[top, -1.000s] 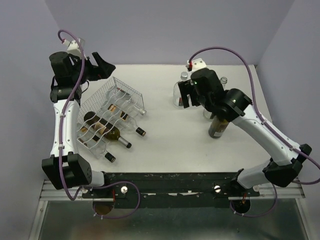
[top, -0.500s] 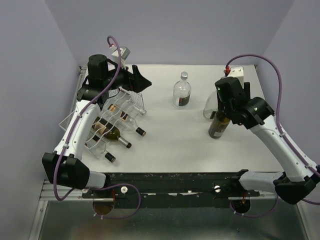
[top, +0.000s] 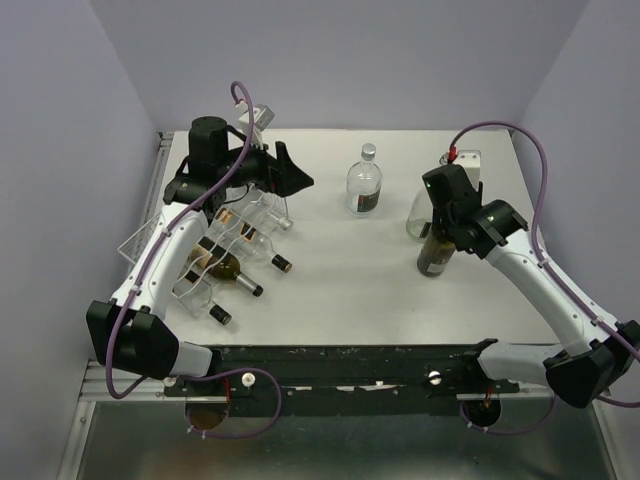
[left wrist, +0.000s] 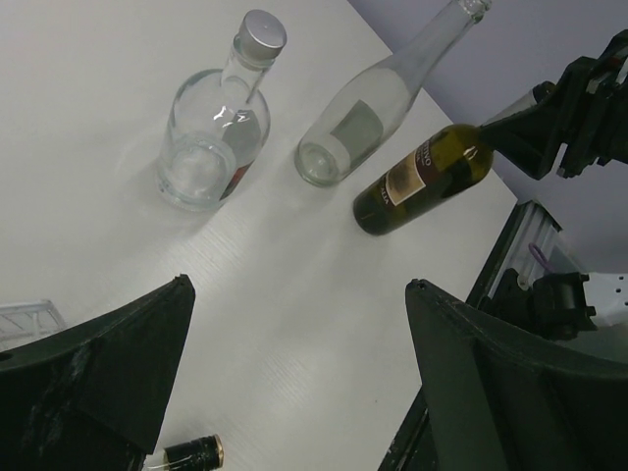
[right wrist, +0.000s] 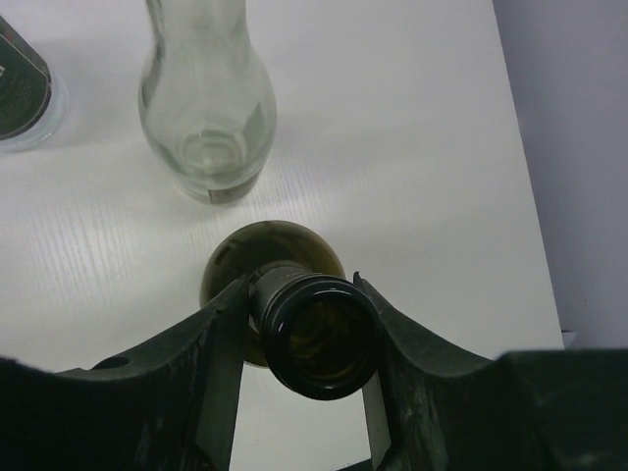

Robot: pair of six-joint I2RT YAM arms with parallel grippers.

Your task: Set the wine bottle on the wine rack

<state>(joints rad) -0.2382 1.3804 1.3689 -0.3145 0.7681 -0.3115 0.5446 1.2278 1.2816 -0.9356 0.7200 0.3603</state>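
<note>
Right gripper [right wrist: 299, 287] set around the neck of the wine bottle [right wrist: 316, 339]: fingers [right wrist: 221, 358] on both sides just under the lip, still closing, not yet gripping it. From above, tucked out of sight under the wrist, along with the bottle's neck; only the dark body and label in view there. Stands on its base on the table [top: 330, 270], right of centre, well apart from the rack [top: 200, 255] at the left. Hard to say whether quite upright.

Left gripper [top: 297, 168] spread wide, nothing between the fingers. Hangs over the rack's far right corner and covers that end. Racked bottles [top: 230, 270] lying on their sides, necks poking out over the near right edge; exact count unclear through the wire and the arm. Only a scrap of white wire at the lower left edge of the left wrist view.

Capped bottle [top: 364, 186] standing mid-table toward the back. Clear bottle [top: 417, 214] just behind the wine bottle, half covered by the right arm from above; top cut off by the frame in the left wrist view.
</note>
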